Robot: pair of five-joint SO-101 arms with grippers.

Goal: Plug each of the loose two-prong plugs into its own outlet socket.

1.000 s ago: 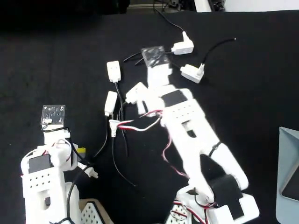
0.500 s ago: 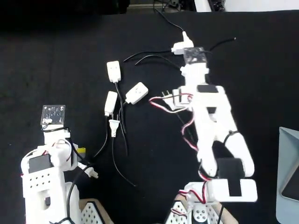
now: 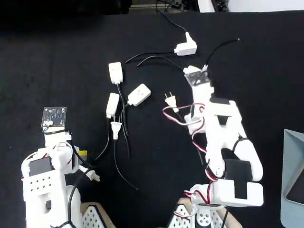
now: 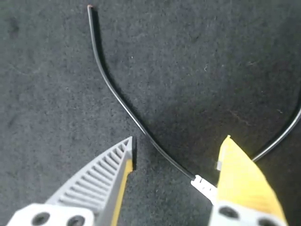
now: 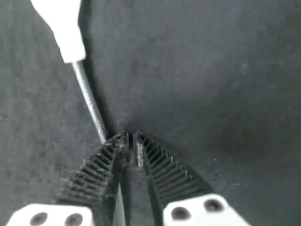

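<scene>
1 loose plug (image 3: pixel 170 99) lies mid-desk, pickup pending; right gripper (image 5: pixel 131 138), jaws together beside a cable (image 5: pixel 89 101), must open & grab it; left gripper (image 4: pixel 178 141) gapes.

Lit softly and evenly from above, dim across the black table (image 3: pixel 57 57) with hardly a shadow. Flares bright on the white right arm (image 3: pixel 223 137); darkens faintly on the cloth beside the right gripper (image 5: pixel 131 141).

Black table cloth (image 3: pixel 57 57) lies beneath the fingers (image 5: pixel 171 176); a grey-blue tray (image 3: pixel 290 152), well apart from them, holds a dark flat object (image 3: pixel 297 191).
</scene>
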